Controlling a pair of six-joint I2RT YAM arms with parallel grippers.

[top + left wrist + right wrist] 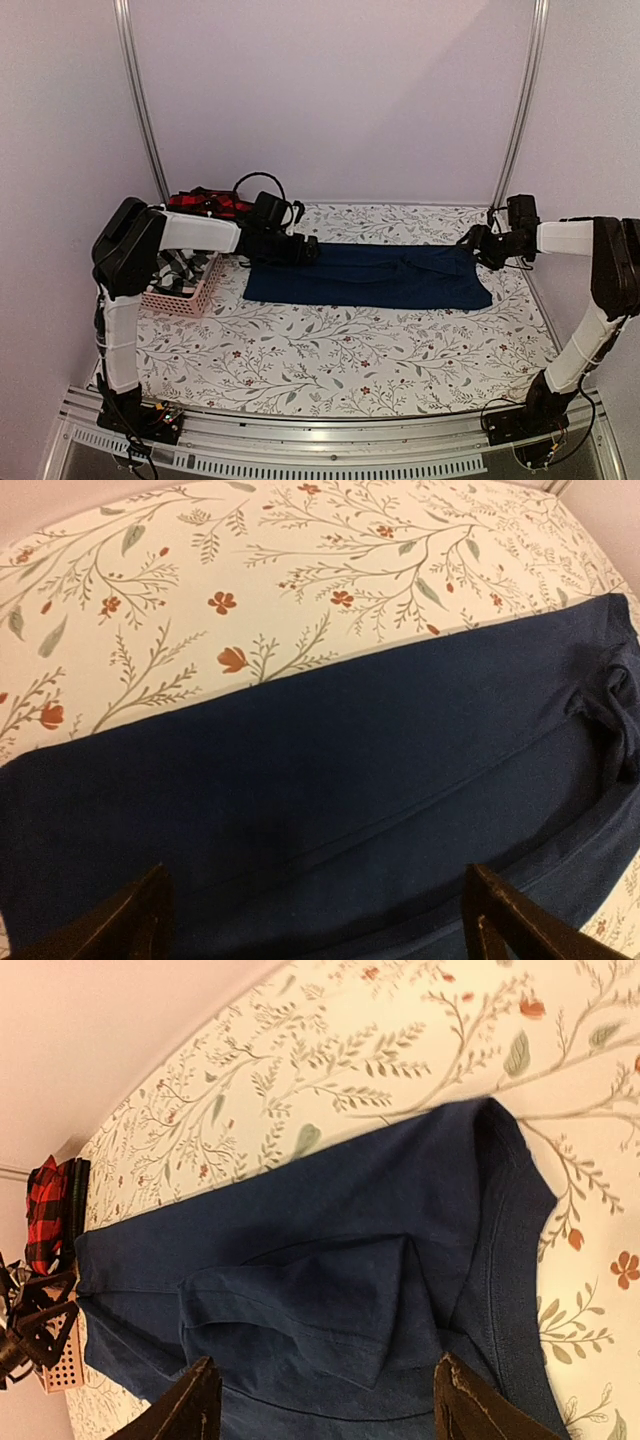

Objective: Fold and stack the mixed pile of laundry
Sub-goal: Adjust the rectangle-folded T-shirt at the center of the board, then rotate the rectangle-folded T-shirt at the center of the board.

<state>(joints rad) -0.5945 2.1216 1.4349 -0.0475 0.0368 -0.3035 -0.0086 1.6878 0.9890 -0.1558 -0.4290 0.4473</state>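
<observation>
at the far left the pink slotted basket (pixel 190 295) sits on the flowered table cover (pixel 330 350), with a black-and-white checked garment (pixel 178 268) bundled inside it. just behind the basket, close to the back wall, lies a red-and-black plaid piece (pixel 205 202). the left arm reaches across above the basket, and the left gripper (pixel 303 250) hangs over the left end of the navy blue trousers (pixel 370 277). in its wrist view the 2 fingers (pixel 125 920) stand wide apart at either side of the frame, with only the cloth below them. the trousers lie flat across the far middle of the table, well clear of the basket's contents, with their long side running left to right. they look doubled over lengthwise, though the dark cloth makes the layers hard to separate, and a long crease runs along them. near their right end a loose flap lies folded back on top of the rest. the right gripper (pixel 470 243) is at that right end, its 2 fingers (pixel 200 1405) spread apart above the cloth and pinching nothing.
</observation>
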